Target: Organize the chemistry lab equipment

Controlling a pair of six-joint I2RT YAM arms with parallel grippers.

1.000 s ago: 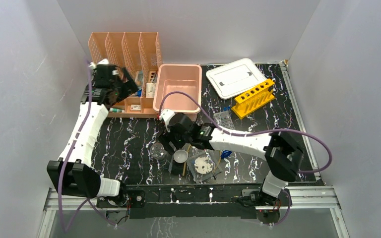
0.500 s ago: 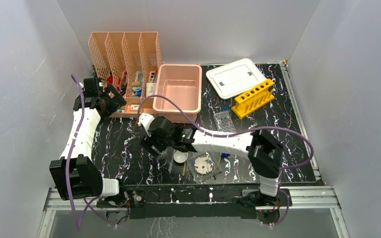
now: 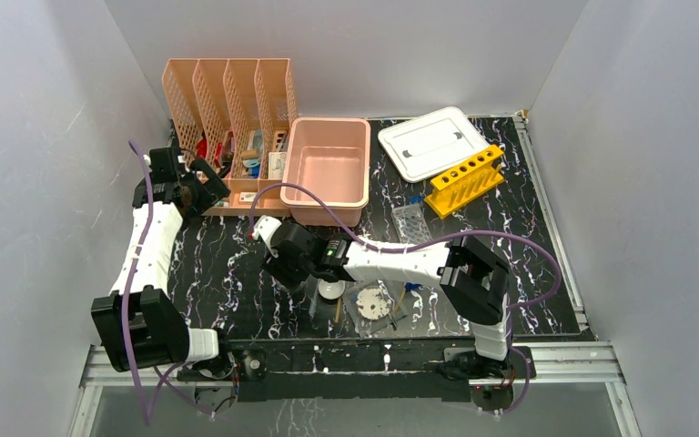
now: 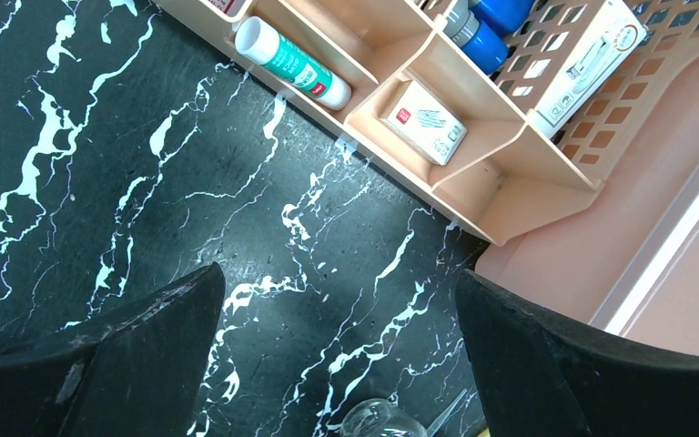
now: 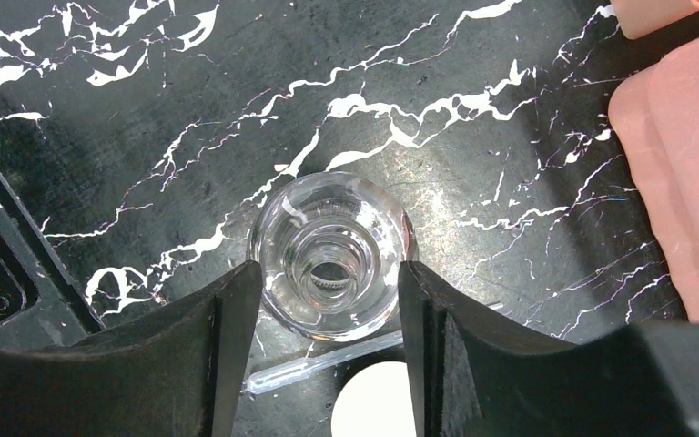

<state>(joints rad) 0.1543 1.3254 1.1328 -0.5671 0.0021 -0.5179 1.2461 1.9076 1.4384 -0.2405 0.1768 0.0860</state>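
Note:
A clear glass flask (image 5: pixel 332 264) stands upright on the black marble table, seen from above in the right wrist view. My right gripper (image 5: pixel 330 282) has come down round it, and its fingers (image 5: pixel 227 337) are still closing from both sides of the glass. In the top view that gripper (image 3: pixel 289 264) hides the flask. Just right of the flask lie a clear pipette (image 5: pixel 319 364) and a small white bowl (image 5: pixel 373 405). My left gripper (image 4: pixel 337 278) hangs open and empty over bare table, left of the peach file holder (image 3: pixel 227 100).
The pink tub (image 3: pixel 364 164) stands behind the right gripper, with its white lid (image 3: pixel 432 141) at the back right. A yellow tube rack (image 3: pixel 464 179) and a clear rack (image 3: pixel 411 218) are right of the tub. A clear bag with a white disc lies near the front edge.
The right arm swung left, away from the white bowl, and its jaws narrowed round the flask. The left gripper drew back from the file holder towards the left wall.

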